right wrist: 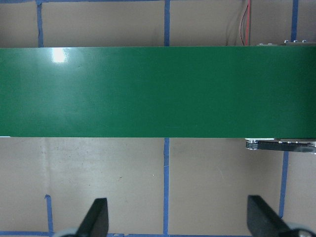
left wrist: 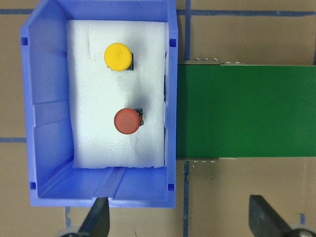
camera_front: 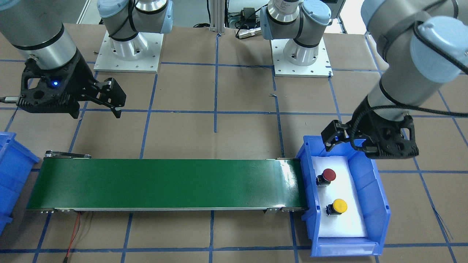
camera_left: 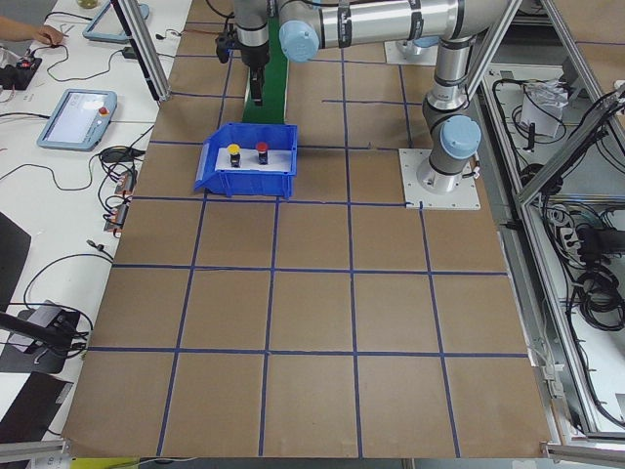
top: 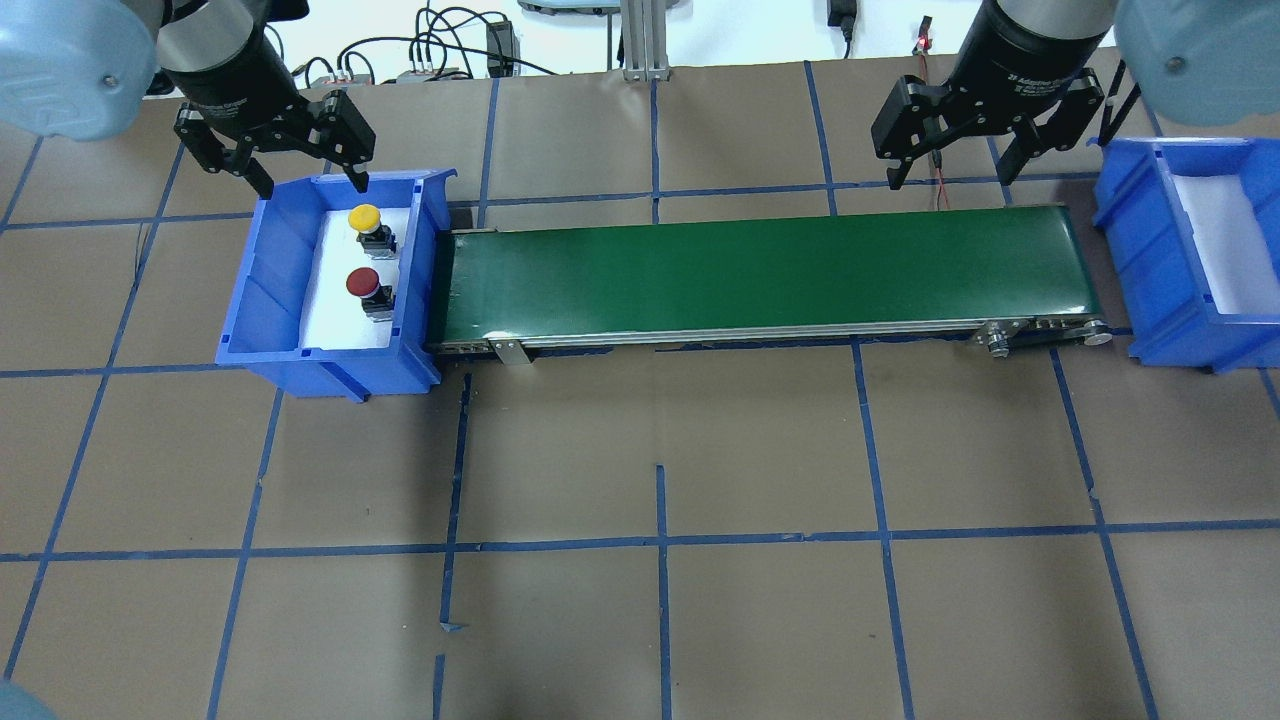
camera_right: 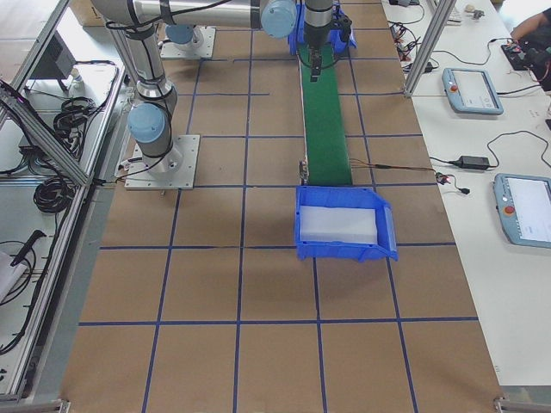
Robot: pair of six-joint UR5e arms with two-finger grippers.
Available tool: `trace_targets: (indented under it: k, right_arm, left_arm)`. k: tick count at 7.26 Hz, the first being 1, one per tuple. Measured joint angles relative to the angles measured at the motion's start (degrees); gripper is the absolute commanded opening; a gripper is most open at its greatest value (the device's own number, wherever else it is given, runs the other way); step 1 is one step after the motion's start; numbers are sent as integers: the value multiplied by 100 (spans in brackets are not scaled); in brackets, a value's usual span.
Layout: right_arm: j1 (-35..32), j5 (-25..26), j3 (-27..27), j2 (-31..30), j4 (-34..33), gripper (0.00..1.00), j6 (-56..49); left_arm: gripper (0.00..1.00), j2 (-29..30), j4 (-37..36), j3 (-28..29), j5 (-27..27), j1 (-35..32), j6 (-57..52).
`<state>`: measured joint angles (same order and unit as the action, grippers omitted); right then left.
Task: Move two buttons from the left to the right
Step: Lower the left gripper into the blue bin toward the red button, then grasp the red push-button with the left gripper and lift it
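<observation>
Left gripper (top: 312, 182) is hovering, spread and empty, over the desk's left-edge blue bin (top: 270, 300) holding red button (top: 362, 284) and yellow button (top: 364, 217); right gripper (top: 950, 175), equally spread, is hovering over green belt (top: 760, 270).

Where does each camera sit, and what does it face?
Overhead: behind the robot, looking down; left gripper, right gripper.
Front: across the table, facing the bases; both grippers.
Left side: table's left end; left arm nearer.
Right side: right end; right arm nearer.
Left wrist: above the bin; fingertips.
Right wrist: above the belt; fingertips.
Both wrists share the belt.
</observation>
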<state>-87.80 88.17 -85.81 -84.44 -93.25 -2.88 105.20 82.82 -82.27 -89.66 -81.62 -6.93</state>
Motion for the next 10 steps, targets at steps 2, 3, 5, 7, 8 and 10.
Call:
trace_targets:
  k: [2,3,5,7,8,10]
  right_arm:
    - [0,4,-5,-14,2,100,4]
    - [0,5,-5,-20,6,100,6]
    - [0,1,-6,-20,8,100,1]
    - [0,1,-10,-20,9,100,-2]
    - [0,-1,-9,-19,9,100,-2]
    - [0,3,-11,-12,9,100,-2]
  left_arm:
    - [100,430,-305,-44,16,281,-290]
    - [100,677,-505,-54,18,300,-347]
    - [100,1083,-929,-140,67,294,-380]
    - [100,1143,-1191,-416,199,359,-355]
    - [100,1137,-1248,-544,217,369,-313]
    - [100,1086,-1277,-770,229,370,-137]
